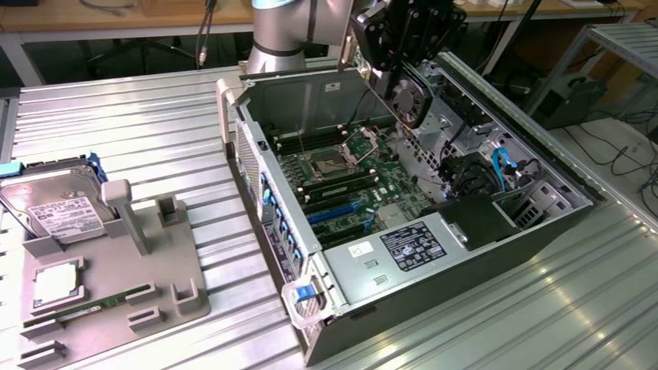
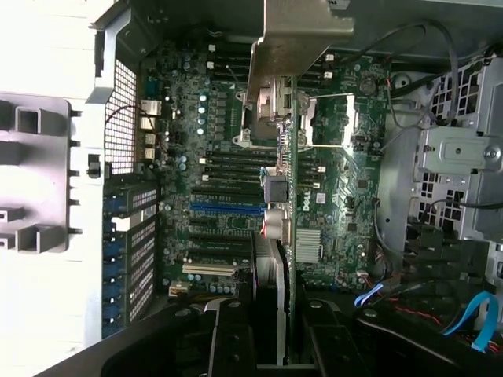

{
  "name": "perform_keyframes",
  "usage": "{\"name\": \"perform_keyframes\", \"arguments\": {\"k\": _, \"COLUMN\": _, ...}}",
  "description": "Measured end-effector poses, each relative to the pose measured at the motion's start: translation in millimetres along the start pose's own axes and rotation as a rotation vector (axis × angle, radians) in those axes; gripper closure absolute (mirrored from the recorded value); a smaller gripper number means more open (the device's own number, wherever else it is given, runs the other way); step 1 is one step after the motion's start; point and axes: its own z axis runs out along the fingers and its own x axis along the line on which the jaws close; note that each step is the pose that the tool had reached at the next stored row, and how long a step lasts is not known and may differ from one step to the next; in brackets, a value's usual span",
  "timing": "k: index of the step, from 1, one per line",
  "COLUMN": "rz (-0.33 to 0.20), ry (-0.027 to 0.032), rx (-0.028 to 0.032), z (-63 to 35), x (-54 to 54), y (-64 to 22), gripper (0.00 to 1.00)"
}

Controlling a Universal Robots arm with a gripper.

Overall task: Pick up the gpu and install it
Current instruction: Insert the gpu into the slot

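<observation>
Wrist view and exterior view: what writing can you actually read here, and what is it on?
"DELL", faint, on the motherboard.
Black label on the computer case: print too small.
White label on the hard drive: too small.
gpu in the gripper: nothing readable.

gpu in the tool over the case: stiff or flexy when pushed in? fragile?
Probably stiff: the gpu reads as a straight, thin edge in the tool. Likely fragile: its fan sits exposed. Held at one end, it may tilt if pushed off-axis.
</observation>
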Motion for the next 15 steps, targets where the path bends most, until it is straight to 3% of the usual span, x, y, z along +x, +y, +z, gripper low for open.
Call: {"name": "perform_keyframes", "arguments": {"k": 15, "rz": -0.071, "ry": -0.0018, "rx": -0.0017, "z": 0.0, "x": 0.0, "y": 0.0, "gripper": 0.72}}
